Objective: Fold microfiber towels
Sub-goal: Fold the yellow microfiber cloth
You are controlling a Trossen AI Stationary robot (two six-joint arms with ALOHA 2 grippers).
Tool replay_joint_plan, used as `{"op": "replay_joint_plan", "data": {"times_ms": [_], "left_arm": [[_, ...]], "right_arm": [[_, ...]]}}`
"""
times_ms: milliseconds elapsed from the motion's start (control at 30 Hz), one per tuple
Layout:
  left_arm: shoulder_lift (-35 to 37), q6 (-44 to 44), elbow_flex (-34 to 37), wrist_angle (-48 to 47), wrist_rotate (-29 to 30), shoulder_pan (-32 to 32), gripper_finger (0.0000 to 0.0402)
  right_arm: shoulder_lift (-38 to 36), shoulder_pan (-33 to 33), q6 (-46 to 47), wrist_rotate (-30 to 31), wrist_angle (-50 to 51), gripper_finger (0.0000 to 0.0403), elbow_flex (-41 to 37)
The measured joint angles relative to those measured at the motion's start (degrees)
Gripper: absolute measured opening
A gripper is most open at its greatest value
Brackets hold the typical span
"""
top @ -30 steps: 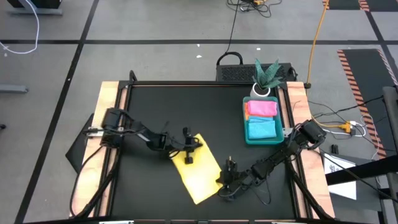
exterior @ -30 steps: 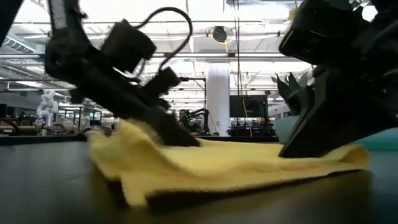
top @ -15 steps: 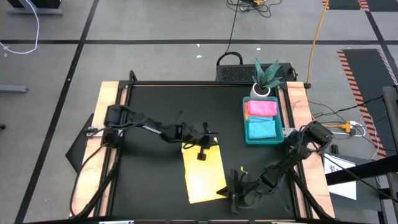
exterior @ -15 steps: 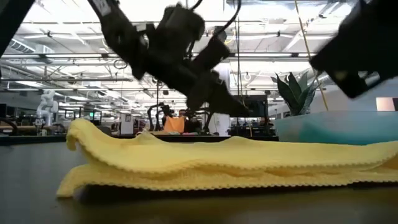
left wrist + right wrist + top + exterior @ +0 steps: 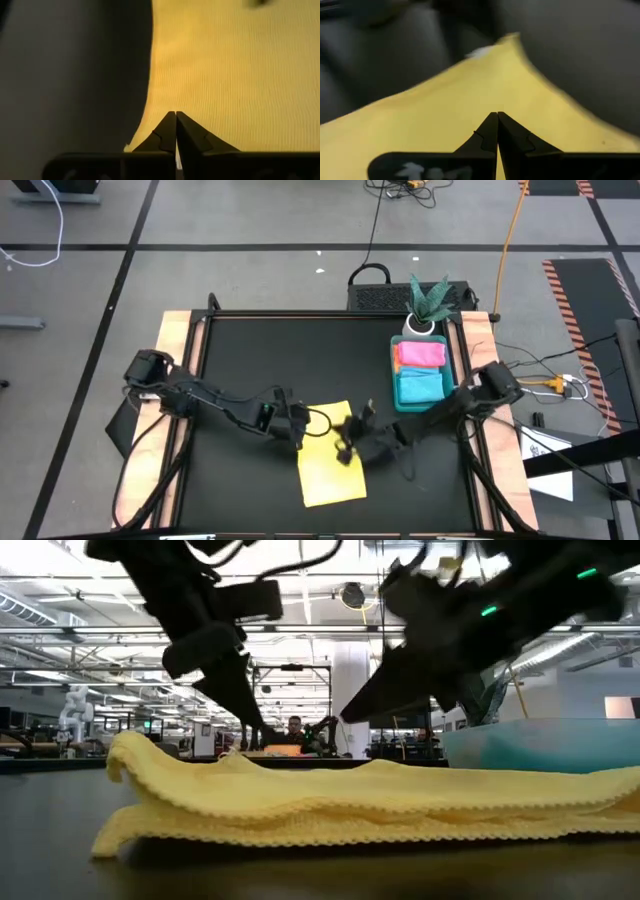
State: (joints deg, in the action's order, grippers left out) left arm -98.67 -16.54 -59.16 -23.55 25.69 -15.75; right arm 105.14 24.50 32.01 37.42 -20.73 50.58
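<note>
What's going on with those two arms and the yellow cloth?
The robot is folding towels. A yellow towel lies doubled over on the black table. The left gripper and the right gripper are both shut, empty, over its far end. A pink towel and a blue towel lie in the green tray.

- The black surface [image 5: 250, 360] carried a folded yellow towel [image 5: 325, 465] near its front edge.
- A green tray [image 5: 398, 380] sat along its right edge.
</note>
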Motion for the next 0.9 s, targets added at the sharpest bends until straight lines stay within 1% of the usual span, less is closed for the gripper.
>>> {"op": "replay_joint_plan", "data": {"times_ms": [133, 200, 333, 433, 533, 633, 767, 900], "left_arm": [[0.16, 0.13, 4.97, 6.49, 1.18, 0.66, 0.0015], [-0.02, 0.12, 7.8, 12.42, 1.38, 1.42, 0.0013], [-0.19, -0.31, 14.68, 22.62, 1.34, 2.7, 0.0003], [-0.09, -1.22, 18.99, 29.21, 1.32, 3.51, 0.0011], [-0.02, -1.98, 21.82, 31.92, 1.32, 4.03, 0.0016], [0.49, -1.37, 22.76, 32.13, 1.36, 4.48, 0.0008], [0.52, 4.75, 22.87, 33.7, 1.32, 5.56, 0.0006], [1.11, 7.62, 22.91, 34.84, 0.38, 6.12, 0.0015]], "right_arm": [[0.0, -6.1, 1.05, 0.03, 5.49, 0.0, -0.01], [0.0, -8.21, 3.6, -0.03, 9.4, 0.0, 0.01], [0.0, -9.8, 10.51, -1.23, 20.08, 0.0, -0.06], [-0.05, -9.82, 14.02, -1.26, 21.86, 0.0, -1.12], [-0.2, -9.54, 16.35, -0.66, 21.28, 0.0, -2.62], [-0.2, -8.83, 18.31, -0.05, 21.29, 0.0, -3.22], [-0.97, -7.19, 18.41, -0.23, 22.16, 0.0, -3.38], [-3.34, -4.94, 18.31, 1.14, 23.47, 0.0, -3.65]]}}
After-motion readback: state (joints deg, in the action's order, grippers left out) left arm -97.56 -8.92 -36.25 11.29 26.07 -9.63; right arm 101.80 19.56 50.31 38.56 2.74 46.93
